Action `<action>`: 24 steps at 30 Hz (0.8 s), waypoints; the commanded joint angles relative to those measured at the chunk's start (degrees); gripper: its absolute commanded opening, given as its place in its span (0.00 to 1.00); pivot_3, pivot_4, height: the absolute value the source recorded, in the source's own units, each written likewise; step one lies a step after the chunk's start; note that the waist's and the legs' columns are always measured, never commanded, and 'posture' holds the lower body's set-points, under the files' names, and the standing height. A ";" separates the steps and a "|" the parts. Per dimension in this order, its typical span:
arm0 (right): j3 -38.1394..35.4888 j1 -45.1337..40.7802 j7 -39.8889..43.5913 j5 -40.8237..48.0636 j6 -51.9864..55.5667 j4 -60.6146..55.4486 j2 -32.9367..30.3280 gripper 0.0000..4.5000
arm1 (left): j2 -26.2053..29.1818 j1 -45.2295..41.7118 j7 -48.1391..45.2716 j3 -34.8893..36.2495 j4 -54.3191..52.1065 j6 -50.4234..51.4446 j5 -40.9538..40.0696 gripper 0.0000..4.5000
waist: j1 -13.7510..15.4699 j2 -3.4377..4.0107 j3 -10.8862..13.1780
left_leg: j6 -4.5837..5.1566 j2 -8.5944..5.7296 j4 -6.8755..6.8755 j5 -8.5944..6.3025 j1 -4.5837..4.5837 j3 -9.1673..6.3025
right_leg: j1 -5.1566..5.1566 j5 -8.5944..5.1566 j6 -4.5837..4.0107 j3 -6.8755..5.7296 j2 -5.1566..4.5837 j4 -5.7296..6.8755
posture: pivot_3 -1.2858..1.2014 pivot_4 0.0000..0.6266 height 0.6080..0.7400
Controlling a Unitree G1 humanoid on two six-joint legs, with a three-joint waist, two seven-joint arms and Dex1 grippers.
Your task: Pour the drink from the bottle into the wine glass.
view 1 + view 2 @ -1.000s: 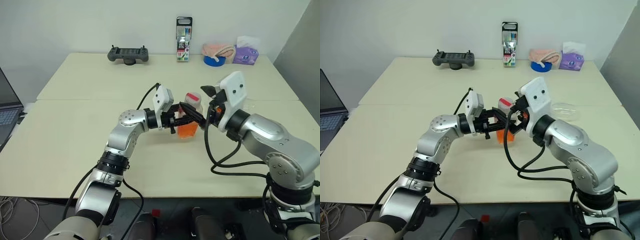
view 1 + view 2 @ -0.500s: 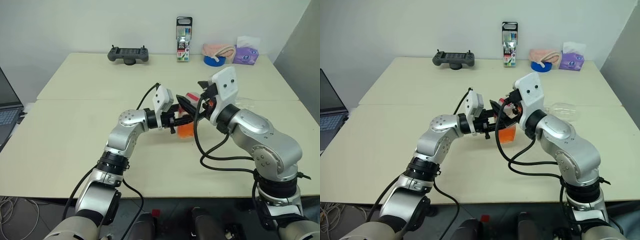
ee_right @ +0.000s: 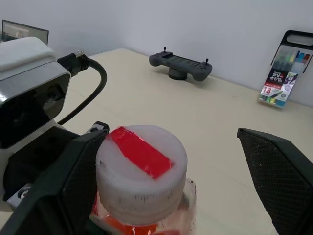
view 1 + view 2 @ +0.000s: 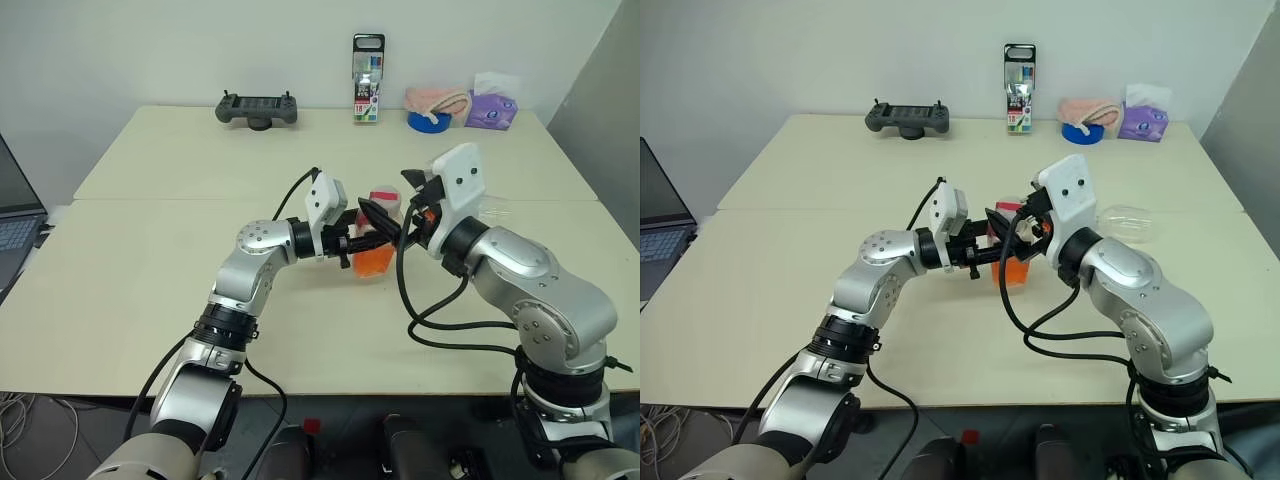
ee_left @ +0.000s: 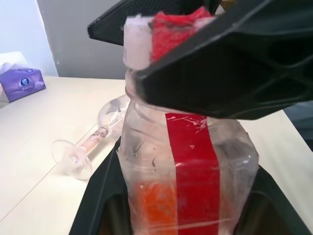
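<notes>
The left gripper [image 4: 352,243] clamps the small clear squarish plastic bottle [image 4: 378,245] upright above the table; the right gripper [image 3: 171,181] stands wide open, its fingers either side of the white-and-red cap [image 3: 141,165]

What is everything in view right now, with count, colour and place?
bottle: one, clear with white-and-red cap, mid-table, gripped upright
drink: orange-red, low in the bottle
wine glass: one, clear, lying on its side right of the bottle
controller: one, dark grey, far edge
marker pack: one, clear, standing at far edge
tape roll: one, blue, far right
tissue pack: one, purple, far right
laptop: one, dark, left edge
left gripper: shut on the bottle's body
right gripper: open, astride the cap
</notes>
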 commanded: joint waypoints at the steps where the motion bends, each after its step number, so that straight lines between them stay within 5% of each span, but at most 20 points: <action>1: -2.01 0.72 0.93 1.17 0.40 -3.07 -0.75 1.00 | -0.06 -1.00 -0.23 0.87 -2.04 -1.15 -0.44 0.37 | 0.00 0.00 0.00 | 0.00 0.00 0.00 0.00 0.00 0.00 | 0.00 0.00 0.00 0.00 0.00 0.00 | 0.52 0.24 1.00; 24: -3.52 0.23 -6.08 5.93 8.00 -7.60 8.57 1.00 | 0.47 -0.94 0.07 1.02 -1.56 -1.29 -0.08 0.37 | -0.02 0.01 0.00 | 0.00 0.00 0.00 0.00 0.00 -0.01 | -0.01 0.00 0.00 0.00 0.00 0.01 | 0.52 0.24 1.00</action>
